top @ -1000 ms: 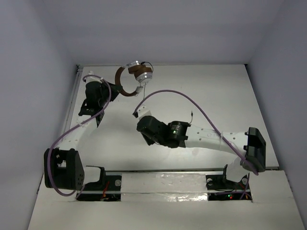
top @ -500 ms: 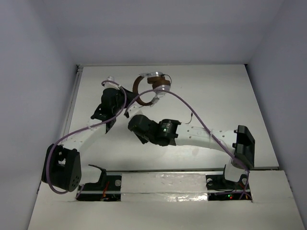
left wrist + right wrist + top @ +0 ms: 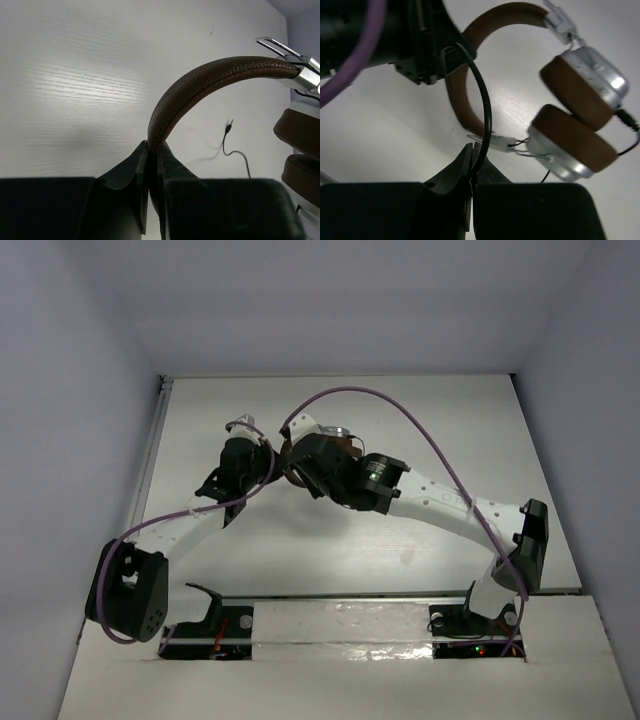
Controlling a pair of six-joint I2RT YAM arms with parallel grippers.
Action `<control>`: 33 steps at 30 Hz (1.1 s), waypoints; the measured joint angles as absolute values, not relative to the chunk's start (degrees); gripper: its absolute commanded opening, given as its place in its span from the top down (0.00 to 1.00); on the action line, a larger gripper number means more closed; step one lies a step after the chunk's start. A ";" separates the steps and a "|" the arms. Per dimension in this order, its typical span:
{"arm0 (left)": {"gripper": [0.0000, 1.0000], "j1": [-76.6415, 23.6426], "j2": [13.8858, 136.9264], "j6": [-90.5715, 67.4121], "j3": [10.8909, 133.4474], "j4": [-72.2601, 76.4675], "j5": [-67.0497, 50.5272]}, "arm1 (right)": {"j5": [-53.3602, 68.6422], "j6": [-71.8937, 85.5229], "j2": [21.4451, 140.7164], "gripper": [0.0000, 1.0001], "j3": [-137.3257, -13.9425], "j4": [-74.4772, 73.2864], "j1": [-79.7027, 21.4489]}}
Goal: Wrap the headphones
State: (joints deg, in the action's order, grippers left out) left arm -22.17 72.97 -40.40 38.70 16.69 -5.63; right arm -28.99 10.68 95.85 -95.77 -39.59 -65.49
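- The headphones [image 3: 580,110] are held up off the bench [image 3: 450,410], over the far half of it and near its middle.
- The left fingers [image 3: 145,160] are pinched tight on the brown headband [image 3: 200,82], which arches up and away from them.
- The right fingers [image 3: 466,160] are closed on the thin black cord [image 3: 484,100], which loops up from them above the bench.
- The two brown ear pads [image 3: 572,137] sit close together, silver cups outward.
- The plug end [image 3: 228,127] dangles over the bench.

A white table [image 3: 450,430] stands between pale grey walls [image 3: 350,300]. A thin metal strip [image 3: 152,455] runs along its left edge. Close up, the table surface shows fine parallel lines.
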 measured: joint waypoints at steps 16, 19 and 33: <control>1.00 -23.35 72.14 -32.67 38.04 12.27 -5.74 | -33.21 5.45 86.76 1.00 -95.72 -39.48 -55.42; 1.00 -24.53 71.37 -31.48 38.04 10.76 -6.09 | -34.57 3.46 86.54 1.00 -95.29 -37.67 -54.39; 1.00 -27.42 66.00 -28.32 38.04 9.45 -14.85 | -36.12 -0.91 88.84 1.00 -91.85 -30.35 -47.77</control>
State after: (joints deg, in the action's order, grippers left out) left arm -27.42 66.00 -28.32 38.04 9.45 -14.85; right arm -36.12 -0.91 88.84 -91.85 -30.35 -47.77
